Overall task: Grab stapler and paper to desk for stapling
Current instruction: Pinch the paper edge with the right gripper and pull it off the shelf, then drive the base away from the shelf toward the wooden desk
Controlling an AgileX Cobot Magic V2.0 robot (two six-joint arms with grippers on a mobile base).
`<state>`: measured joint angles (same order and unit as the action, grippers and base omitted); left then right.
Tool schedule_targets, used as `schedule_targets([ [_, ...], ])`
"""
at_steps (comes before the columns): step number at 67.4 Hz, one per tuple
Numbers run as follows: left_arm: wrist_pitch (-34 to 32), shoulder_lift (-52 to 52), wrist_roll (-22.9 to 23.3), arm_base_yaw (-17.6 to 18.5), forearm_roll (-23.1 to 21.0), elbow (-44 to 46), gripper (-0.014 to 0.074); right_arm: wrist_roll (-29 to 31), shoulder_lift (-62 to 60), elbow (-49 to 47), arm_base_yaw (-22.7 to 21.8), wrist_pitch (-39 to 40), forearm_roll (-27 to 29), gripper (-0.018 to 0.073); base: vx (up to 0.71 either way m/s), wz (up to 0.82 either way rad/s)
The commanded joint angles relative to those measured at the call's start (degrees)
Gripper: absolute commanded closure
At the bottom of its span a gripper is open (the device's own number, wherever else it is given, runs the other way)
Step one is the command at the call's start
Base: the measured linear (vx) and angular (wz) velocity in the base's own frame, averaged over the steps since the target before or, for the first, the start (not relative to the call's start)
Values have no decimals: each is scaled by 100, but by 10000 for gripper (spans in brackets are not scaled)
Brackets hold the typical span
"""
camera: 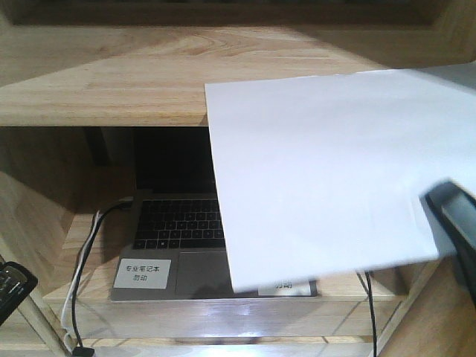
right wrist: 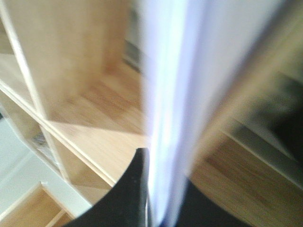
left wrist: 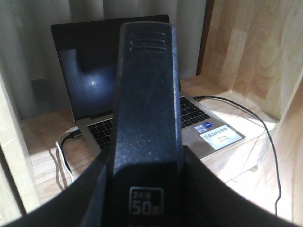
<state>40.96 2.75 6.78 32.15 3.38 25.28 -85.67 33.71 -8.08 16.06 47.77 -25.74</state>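
My left gripper [left wrist: 147, 198] is shut on the black stapler [left wrist: 144, 109], which fills the middle of the left wrist view and points at the laptop; a "24/6 50" label shows on its top. In the front view only the end of the stapler [camera: 11, 286] shows at the lower left. My right gripper [right wrist: 158, 210] is shut on the white paper [right wrist: 175, 94], seen edge-on and blurred. In the front view the paper [camera: 327, 171] hangs tilted in the air before the shelf, held at its right edge by the right gripper [camera: 454, 216]. The desk is out of view.
A light wooden shelving unit [camera: 104, 74] is in front. An open grey laptop [camera: 175, 223] sits in its lower compartment, also in the left wrist view [left wrist: 199, 118], with black and white cables [camera: 89, 245] at its left and a black cable [left wrist: 270, 142] at its right.
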Motion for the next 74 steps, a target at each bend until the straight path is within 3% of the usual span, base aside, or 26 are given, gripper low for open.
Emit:
schedule_targets([
  [1,-685,83,10,29,5,179,603,71,-360,99,-7,287,121,564,0,0],
  [37,-685,83,10,29,5,179,603,-58,-2290,871,-7,-724,618,562,0,0],
  [74,-685,83,10,29,5,179,603,-138,-2701,980,-7,-671,684,561,0,0],
])
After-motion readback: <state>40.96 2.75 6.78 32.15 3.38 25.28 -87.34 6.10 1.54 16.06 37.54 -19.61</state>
